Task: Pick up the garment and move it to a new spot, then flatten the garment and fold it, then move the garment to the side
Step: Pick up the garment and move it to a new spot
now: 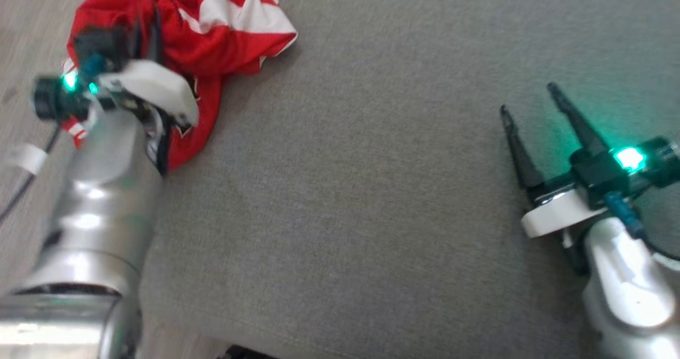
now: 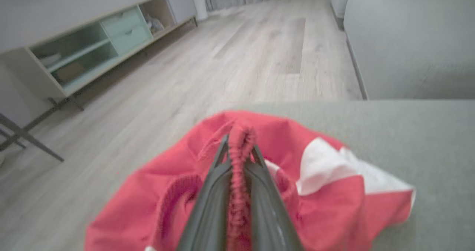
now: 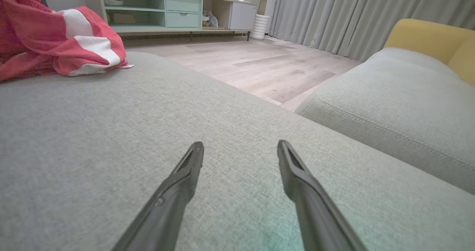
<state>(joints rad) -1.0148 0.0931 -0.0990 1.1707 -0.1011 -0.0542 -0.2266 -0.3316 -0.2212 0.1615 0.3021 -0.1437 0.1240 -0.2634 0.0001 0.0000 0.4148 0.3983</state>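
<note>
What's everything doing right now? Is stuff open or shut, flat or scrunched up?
Red and white fabric garment: crumpled, one ribbed edge pinched.
Left gripper: shut on the garment.
Right gripper: open, empty, above the grey cushion.
Mint-green cabinet drawers: shut.
Grey curtains: drawn closed.

Even daylight; head and left wrist views motion-blurred.
</note>
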